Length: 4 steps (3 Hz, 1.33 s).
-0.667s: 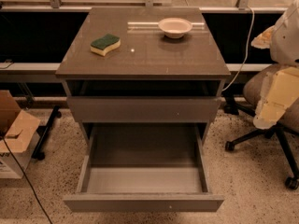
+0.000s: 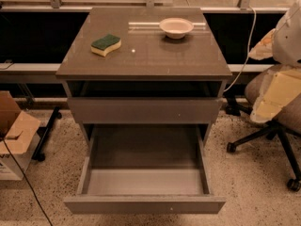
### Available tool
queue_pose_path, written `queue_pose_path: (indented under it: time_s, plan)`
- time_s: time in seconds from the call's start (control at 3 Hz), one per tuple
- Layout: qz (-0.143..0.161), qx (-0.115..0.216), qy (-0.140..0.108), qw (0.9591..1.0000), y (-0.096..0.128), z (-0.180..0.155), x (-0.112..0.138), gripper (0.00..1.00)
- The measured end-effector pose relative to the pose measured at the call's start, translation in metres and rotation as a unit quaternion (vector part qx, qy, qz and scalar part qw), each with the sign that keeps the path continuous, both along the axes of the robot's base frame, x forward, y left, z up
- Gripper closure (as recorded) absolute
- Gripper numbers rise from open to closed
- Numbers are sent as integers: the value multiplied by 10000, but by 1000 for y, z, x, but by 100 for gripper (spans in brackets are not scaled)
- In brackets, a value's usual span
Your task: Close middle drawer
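**Middle drawer standing open**

Lower centre: middle drawer (image 2: pixel 143 204) pulled far out, grey floor showing. Above it, another drawer front (image 2: pixel 143 109). Right edge, mid-height: pale gripper (image 2: pixel 275 95) in front of an office chair (image 2: pixel 251 138), well apart from the cabinet; it is open; whether it is starting to clench, cannot tell. On the cabinet top (image 2: pixel 155 60): sponge (image 2: pixel 106 44) left, bowl (image 2: pixel 176 27) farther back.

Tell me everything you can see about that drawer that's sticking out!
The middle drawer is pulled far out of the grey-brown cabinet, low over the speckled floor. It is a wide, deep box: smooth grey bottom, thin side walls, a low plain front, no handle. It looks like smooth board. Nothing lies inside. It sits level beneath a shut drawer with a taller front. The gripper, at the right edge, is not touching it.
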<state>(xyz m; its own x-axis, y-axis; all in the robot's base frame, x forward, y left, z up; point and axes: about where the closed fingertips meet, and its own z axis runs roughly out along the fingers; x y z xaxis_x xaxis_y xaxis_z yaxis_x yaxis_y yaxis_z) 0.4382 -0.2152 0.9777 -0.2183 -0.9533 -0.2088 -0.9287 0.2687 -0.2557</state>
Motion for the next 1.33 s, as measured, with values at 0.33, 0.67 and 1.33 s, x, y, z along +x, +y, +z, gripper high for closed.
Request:
queue_pose_path:
  time_s: [0.33,0.67,1.33]
  plan:
    - [125,44,198,9997,8,-27,-5,44]
    - [323,162,452,9983,18,-74,-15,67]
    - [223,24,459,9987,12,-75,-20,100]
